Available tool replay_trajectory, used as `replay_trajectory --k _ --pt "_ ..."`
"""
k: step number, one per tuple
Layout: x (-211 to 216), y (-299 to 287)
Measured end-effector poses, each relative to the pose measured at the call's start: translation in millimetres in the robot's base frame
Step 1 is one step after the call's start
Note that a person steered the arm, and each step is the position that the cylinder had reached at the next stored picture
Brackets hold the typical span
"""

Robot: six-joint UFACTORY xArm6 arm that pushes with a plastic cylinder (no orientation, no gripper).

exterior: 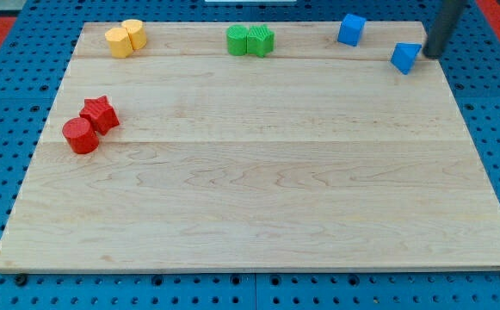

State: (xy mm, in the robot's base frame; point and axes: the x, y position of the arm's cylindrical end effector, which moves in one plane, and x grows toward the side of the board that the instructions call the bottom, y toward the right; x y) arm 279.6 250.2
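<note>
So you've got a big pale wooden board (258, 189) filling most of the view, sitting on a blue pegboard table (0, 172) with a bit of red showing at the view's top corners. Your rod (443, 26) comes in at the top right, dark and slightly tilted, and my tip (429, 55) is down at the board's top right edge, just beside the blue triangle (406, 57), right up against its right side, though touching or a hair apart, can't really tell. There's no claw on this thing at all, just the bare rod, so nothing to call open or closed. A bit to the left of that is the blue cube (351, 28), near the top edge and apart from the triangle. Along the top middle, two green blocks (250, 40) sit pressed together. Top left, two yellow blocks (126, 38) touching as well. Over on the left side, well away from your tip, a red star (100, 113) sits against a red cylinder (80, 135) just below-left of it.
</note>
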Motion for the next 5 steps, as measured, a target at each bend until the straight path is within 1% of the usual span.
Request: replay_trajectory --k 2,3,4,5 --pt "-9 -20" --pt "-21 -29" --pt "-6 -62" --pt "21 -85"
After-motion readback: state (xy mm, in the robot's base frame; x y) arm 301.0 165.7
